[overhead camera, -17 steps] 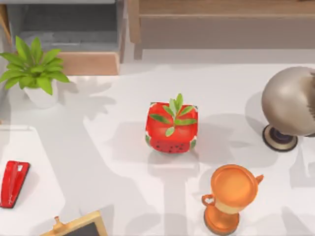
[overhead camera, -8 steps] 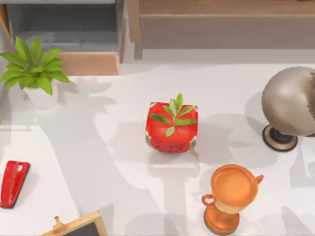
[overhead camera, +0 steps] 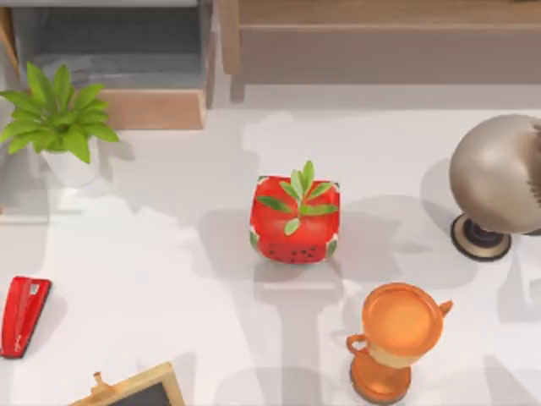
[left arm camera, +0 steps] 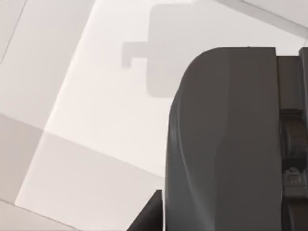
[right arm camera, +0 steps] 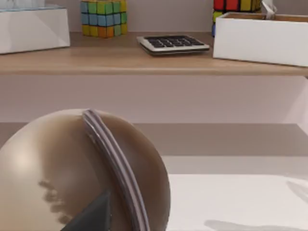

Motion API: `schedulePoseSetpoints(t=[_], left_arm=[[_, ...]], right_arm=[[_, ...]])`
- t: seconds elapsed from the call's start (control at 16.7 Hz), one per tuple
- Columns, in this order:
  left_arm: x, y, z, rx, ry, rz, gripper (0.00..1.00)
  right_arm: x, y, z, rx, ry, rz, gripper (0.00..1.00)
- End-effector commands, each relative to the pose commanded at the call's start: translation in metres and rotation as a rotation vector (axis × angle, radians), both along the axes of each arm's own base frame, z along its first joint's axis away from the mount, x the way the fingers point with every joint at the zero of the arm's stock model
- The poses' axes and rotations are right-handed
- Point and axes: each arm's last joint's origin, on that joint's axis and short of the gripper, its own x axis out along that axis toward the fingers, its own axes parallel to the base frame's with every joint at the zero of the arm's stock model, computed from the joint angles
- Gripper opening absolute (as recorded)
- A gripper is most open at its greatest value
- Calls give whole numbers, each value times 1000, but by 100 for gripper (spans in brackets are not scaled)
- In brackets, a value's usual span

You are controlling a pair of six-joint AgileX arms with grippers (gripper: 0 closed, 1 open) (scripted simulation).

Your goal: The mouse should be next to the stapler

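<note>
Lying at the lower left of the top view on the white bench: flat bright red stapler, long axis near-vertical. Grey oval mouse unlocated; tool states impossible to tell.

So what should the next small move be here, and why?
Probably ease the left arm toward the bare table just right of the stapler. The stapler lies at the table's left edge with free room beside it, and the left wrist view shows a dark grey body close over bare tabletop; what it is, I cannot tell.
</note>
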Motion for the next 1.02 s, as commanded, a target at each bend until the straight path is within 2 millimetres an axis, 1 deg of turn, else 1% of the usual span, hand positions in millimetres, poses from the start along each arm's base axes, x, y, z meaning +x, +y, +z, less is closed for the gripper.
schedulePoseSetpoints(t=[0.12, 0.24, 0.36, 0.48, 0.6, 0.78, 0.9, 1.02], left_arm=[[-13, -30, 16, -7, -40, -29, 0], [-29, -62, 26, -19, -68, -67, 0], [-47, -94, 28, -35, -79, -112, 0], [-66, -124, 22, -51, -73, -160, 0], [-87, -151, 10, -64, -51, -209, 0], [-119, -181, -19, -73, 15, -271, 0], [-139, -195, -42, -68, 74, -302, 0], [-159, -203, -66, -56, 139, -325, 0]], right_arm=[[0, 0, 0, 0, 0, 0, 100], [0, 0, 0, 0, 0, 0, 100], [0, 0, 0, 0, 0, 0, 100], [0, 0, 0, 0, 0, 0, 100], [0, 0, 0, 0, 0, 0, 100], [0, 0, 0, 0, 0, 0, 100], [0, 0, 0, 0, 0, 0, 100], [0, 0, 0, 0, 0, 0, 100]])
